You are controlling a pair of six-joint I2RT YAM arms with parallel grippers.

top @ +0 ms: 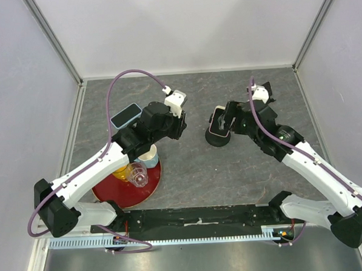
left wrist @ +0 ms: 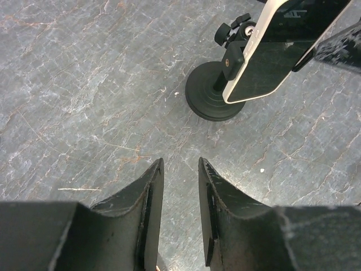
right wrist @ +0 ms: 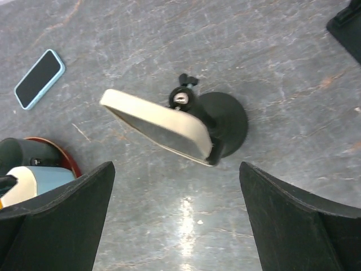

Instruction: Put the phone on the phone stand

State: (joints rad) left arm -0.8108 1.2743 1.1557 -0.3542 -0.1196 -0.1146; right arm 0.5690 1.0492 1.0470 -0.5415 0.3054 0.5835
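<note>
A phone in a cream case leans tilted on the black phone stand at mid-table. The left wrist view shows the phone on its stand ahead and to the right. In the right wrist view the phone and stand lie just beyond the fingertips. My right gripper is wide open and holds nothing. My left gripper is to the left of the stand, its jaws a narrow gap apart over bare table.
A second phone in a light blue case lies flat at the back left. A red plate at the front left carries a white and blue cup and a clear cup. White walls enclose the grey tabletop.
</note>
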